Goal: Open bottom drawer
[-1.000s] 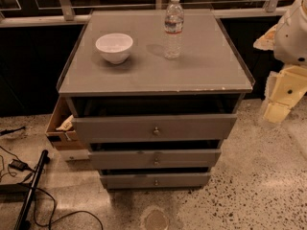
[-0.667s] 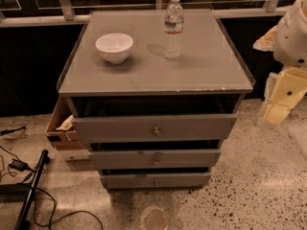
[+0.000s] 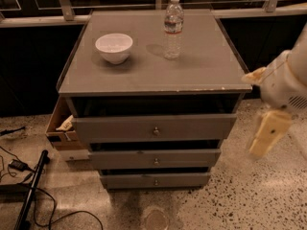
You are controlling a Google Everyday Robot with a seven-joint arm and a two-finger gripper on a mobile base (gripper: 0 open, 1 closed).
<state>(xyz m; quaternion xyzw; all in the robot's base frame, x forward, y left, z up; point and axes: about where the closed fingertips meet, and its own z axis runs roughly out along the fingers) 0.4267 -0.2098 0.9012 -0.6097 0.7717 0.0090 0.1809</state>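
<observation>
At far left you see black cables [image 3: 14, 166] and a thin black pole [image 3: 30, 191] lying on the speckled terrazzo floor [image 3: 249, 200]. Next comes an open brown cardboard box [image 3: 58, 128] pressed against the grey cabinet's left side. On the cabinet's smooth, matte grey top [image 3: 206, 71] stand a round white bowl [image 3: 114, 47] and, to its right, an upright clear plastic water bottle [image 3: 173, 28] with a white cap. Below the top are 3 flat grey wooden fronts, each narrower than the one above: the top drawer [image 3: 115, 127], the middle drawer [image 3: 120, 159], and the bottom drawer [image 3: 124, 180], lowest and just above the floor, with 1 small round metal knob [image 3: 156, 182] at its centre and a dark gap above its front. At right, the cream-coloured gripper [image 3: 269, 133] hangs from the white arm [image 3: 288, 80], beside the cabinet and well apart from the knob; it is open. Compared with 1 s ago it sits lower, while the drawers, bowl and bottle are unchanged.
</observation>
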